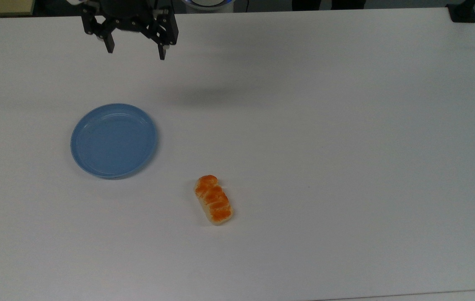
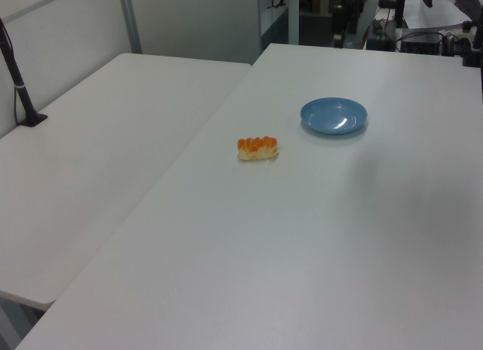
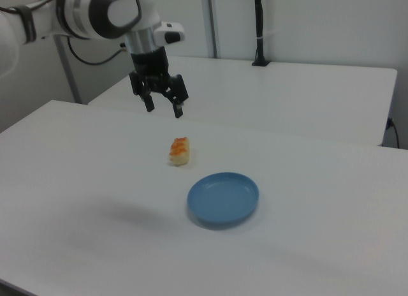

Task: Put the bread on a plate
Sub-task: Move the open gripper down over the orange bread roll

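Bread (image 1: 214,200), glossy, oblong and segmented, lies beside the round blue plate (image 1: 113,140); my pincer (image 1: 136,49) hangs spread wide, well above the plate.

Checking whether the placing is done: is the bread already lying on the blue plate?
No, the bread lies on the bare table, apart from the plate, which holds nothing.

Orange-topped bread (image 1: 213,200) flat on the table; empty light-blue plate (image 1: 113,141) nearby, apart
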Available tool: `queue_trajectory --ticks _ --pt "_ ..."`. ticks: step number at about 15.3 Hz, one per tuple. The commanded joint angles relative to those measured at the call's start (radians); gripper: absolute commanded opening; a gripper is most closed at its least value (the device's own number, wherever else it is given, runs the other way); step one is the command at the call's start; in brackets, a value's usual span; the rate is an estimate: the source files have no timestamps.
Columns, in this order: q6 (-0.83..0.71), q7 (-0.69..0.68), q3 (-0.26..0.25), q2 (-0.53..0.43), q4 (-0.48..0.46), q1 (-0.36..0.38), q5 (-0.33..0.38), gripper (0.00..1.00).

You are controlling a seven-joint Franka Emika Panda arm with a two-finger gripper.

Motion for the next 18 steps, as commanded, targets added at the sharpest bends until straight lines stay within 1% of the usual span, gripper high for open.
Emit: queue_trajectory --ticks 1,3,5,8,10,14,17,18 --pt "0.032 -0.081 0.018 0.062 0.026 0.017 0.015 1.0" --pt "0.071 -0.09 0.025 0.093 0.046 0.02 0.016 1.0" --pt "0.138 -0.116 0.048 0.111 0.044 0.026 0.01 1.0" --pt "0.178 -0.17 0.068 0.144 0.069 0.028 -0.002 1.0" --pt "0.18 -0.202 0.084 0.188 0.108 0.041 -0.037 1.0" --pt "0.18 -0.205 0.107 0.295 0.196 0.043 -0.095 1.0" --pt "0.215 -0.205 0.105 0.346 0.215 0.067 -0.105 1.0" --pt "0.232 -0.202 0.105 0.374 0.222 0.08 -0.124 1.0"
